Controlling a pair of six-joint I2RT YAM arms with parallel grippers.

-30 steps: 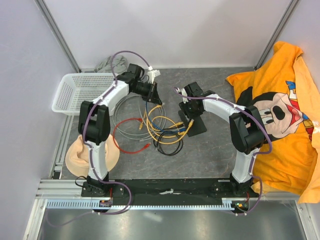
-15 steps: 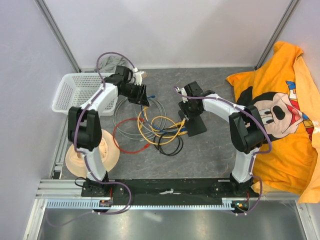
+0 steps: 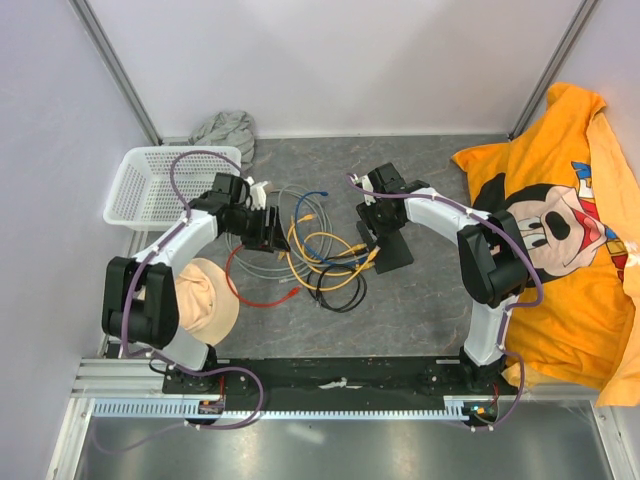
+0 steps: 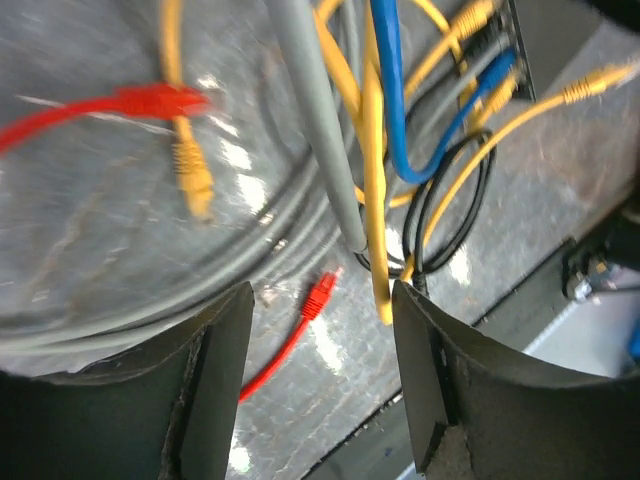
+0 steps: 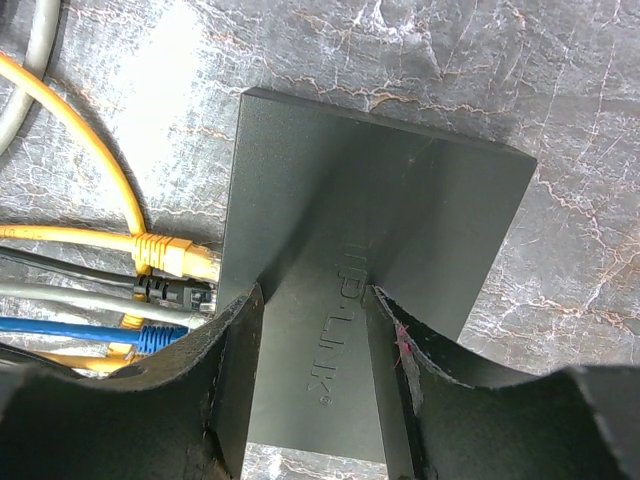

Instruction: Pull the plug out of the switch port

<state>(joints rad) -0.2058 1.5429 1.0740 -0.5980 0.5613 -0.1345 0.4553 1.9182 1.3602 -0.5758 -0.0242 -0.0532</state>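
change nearest the bases is in the left arm: over the last second it has swung from the upper middle of the top view down toward the lower left. the left gripper (image 3: 267,229) now hangs over the left edge of the cable tangle (image 3: 315,255), well apart from the switch (image 3: 396,254). its jaws parted as it went. in its wrist view they stand wide with a raised yellow lead reaching down between their tips, and slack leads on the table beyond, among them a loose red plug (image 4: 319,297) and a loose yellow plug (image 4: 192,172). i read that as a lead drawn off and let go, so one pull looks done.

farther right, the right gripper (image 5: 312,300) has not shifted. its fingers stand partly apart over the top face of the switch, which lies right of centre in the top view. they clasp nothing and seem there to steady the box. along the switch's left edge a seated yellow plug (image 5: 172,257), a black plug (image 5: 176,292) and a blue plug (image 5: 158,338) sit in their sockets, so work remains if every lead must come out.

whether the right fingers truly press on the switch cannot be told. the lower left finger cuts off the last sockets in the right wrist view. the left wrist view is smeared, and which loose end was the one just released is unclear. in the top view the right arm covers part of the switch.
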